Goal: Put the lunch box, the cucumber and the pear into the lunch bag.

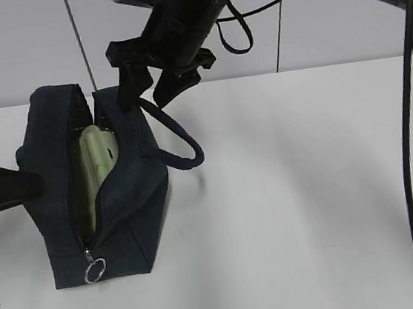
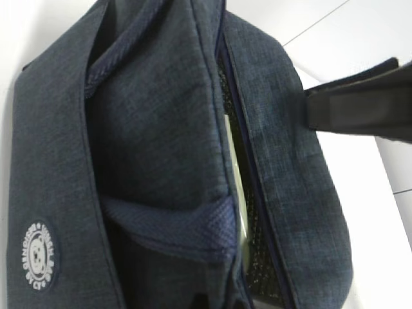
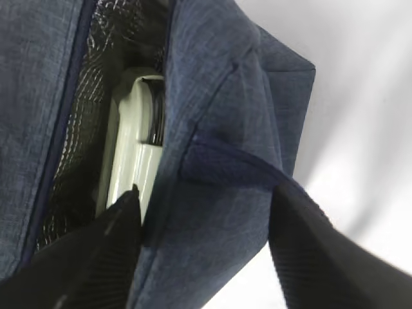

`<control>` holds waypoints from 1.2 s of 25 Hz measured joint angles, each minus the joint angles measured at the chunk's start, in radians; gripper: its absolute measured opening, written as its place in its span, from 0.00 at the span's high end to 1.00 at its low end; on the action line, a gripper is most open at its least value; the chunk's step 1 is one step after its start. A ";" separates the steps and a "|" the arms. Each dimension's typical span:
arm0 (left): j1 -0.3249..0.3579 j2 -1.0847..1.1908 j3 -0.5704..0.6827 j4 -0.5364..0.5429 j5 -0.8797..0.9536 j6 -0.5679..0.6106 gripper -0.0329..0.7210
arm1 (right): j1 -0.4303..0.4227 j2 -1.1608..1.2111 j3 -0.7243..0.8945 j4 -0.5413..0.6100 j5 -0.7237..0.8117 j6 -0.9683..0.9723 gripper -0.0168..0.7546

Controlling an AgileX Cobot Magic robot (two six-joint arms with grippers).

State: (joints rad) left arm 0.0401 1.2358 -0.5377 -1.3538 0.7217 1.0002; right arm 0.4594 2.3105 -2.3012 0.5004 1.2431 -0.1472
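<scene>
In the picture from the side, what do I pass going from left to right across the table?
Left gripper → lunch bag with the lunch box inside its open zipper → bag handle loop → bare white table → hanging black cable.

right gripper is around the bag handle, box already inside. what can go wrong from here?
1. The right gripper has both fingers outside the lunch bag, around the handle; closing or lifting could drag the bag.
2. The left finger sits by the bag wall; it may snag the fabric.
3. The handle loops between the fingers and could catch.
Cucumber and pear are not visible, so their state is unknown.
</scene>
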 joint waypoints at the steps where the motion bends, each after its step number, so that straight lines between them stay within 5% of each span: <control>1: 0.000 0.000 0.000 0.000 -0.001 0.000 0.98 | 0.000 0.000 0.002 0.002 0.000 0.000 0.35; 24: 0.000 0.000 0.000 -0.030 -0.006 0.001 0.98 | 0.005 0.056 0.006 0.100 0.000 -0.008 0.46; 27: 0.000 0.000 0.000 -0.030 -0.006 0.002 0.98 | 0.005 0.060 0.006 0.102 0.000 -0.010 0.57; 30: 0.000 0.000 0.000 -0.041 -0.006 0.004 0.98 | 0.005 0.060 0.006 0.098 0.000 -0.023 0.83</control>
State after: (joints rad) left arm 0.0401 1.2358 -0.5377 -1.3949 0.7157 1.0041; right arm 0.4642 2.3708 -2.2949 0.5981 1.2431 -0.1699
